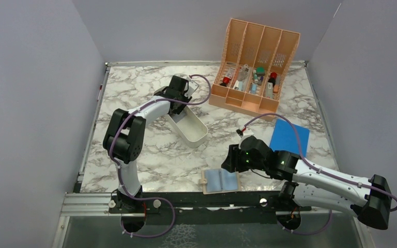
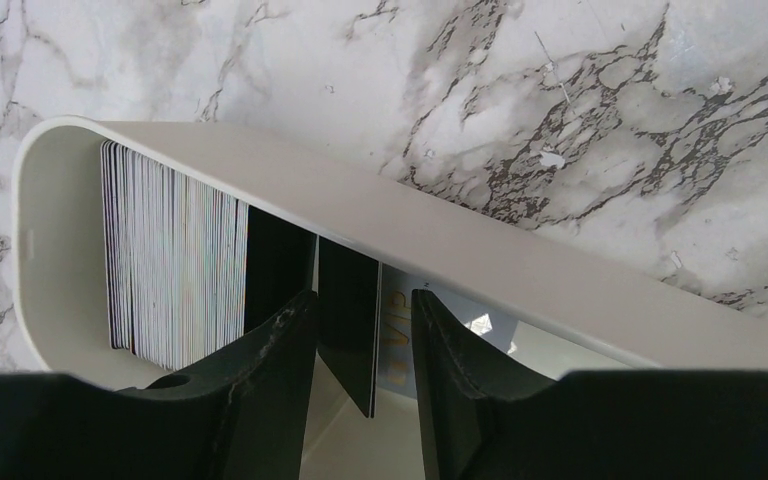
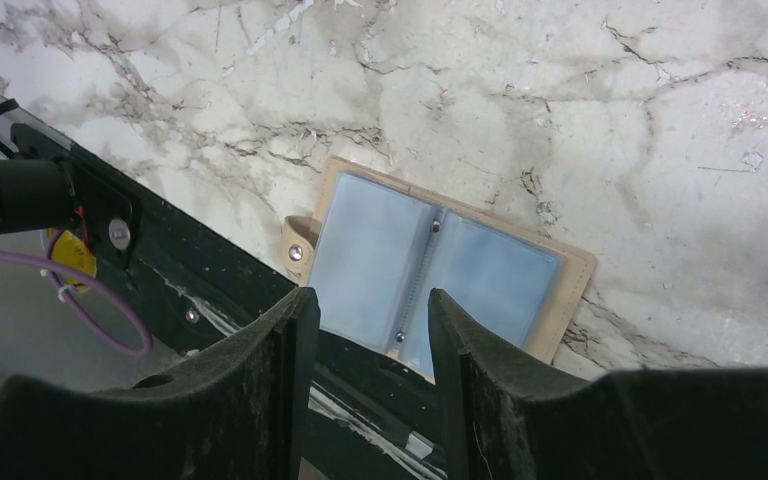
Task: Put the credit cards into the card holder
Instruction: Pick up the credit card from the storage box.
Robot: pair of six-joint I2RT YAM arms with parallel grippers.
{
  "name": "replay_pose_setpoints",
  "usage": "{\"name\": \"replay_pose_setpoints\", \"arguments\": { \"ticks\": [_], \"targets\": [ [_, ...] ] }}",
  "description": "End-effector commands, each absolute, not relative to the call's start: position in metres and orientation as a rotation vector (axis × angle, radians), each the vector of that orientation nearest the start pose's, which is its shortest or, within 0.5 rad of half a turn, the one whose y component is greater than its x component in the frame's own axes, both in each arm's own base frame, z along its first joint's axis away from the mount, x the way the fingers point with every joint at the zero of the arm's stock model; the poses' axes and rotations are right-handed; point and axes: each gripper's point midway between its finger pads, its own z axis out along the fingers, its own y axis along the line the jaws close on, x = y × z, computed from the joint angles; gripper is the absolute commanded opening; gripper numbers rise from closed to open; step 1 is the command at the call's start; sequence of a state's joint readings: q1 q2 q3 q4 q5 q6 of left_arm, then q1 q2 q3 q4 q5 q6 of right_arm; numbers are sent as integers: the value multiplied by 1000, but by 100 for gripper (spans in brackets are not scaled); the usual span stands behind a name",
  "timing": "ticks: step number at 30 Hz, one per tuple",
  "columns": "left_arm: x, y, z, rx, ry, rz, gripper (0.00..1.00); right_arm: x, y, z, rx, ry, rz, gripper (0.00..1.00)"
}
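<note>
A dense stack of credit cards [image 2: 175, 270] stands on edge at the rounded end of a long white tray [image 2: 520, 260]. My left gripper [image 2: 363, 300] reaches into that tray [image 1: 196, 135] with its jaws apart. A black card [image 2: 348, 310] stands tilted between them, with a gap to the right finger. Behind it leans a pale card with gold lettering [image 2: 395, 335]. The card holder [image 1: 220, 181] lies open at the table's front edge, tan outside with blue-grey pockets [image 3: 440, 270]. Just above its far side hovers my right gripper [image 3: 372, 298], open and holding nothing.
A peach slotted organizer [image 1: 256, 67] with small items stands at the back right. A flat bright-blue rectangle [image 1: 289, 137] lies right of centre. The black mounting rail [image 1: 212, 199] runs right below the card holder. Grey walls close in the left, back and right.
</note>
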State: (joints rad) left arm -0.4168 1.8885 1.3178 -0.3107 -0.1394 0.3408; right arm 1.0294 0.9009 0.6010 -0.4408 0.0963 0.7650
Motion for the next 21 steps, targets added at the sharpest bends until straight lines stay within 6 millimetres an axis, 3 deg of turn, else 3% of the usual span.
{"name": "replay_pose_setpoints", "arguments": {
  "ticks": [1, 10, 16, 21],
  "targets": [
    [455, -150, 67, 828, 2269, 178, 42, 135, 238, 118, -257, 2402, 757, 49],
    [466, -138, 72, 801, 2222, 288, 56, 136, 235, 114, -262, 2399, 735, 49],
    [473, -124, 91, 751, 2150, 396, 58, 135, 238, 110, -275, 2407, 740, 49],
    [473, -116, 89, 760, 2150, 455, 61, 136, 241, 109, -297, 2416, 731, 49]
  ]
}}
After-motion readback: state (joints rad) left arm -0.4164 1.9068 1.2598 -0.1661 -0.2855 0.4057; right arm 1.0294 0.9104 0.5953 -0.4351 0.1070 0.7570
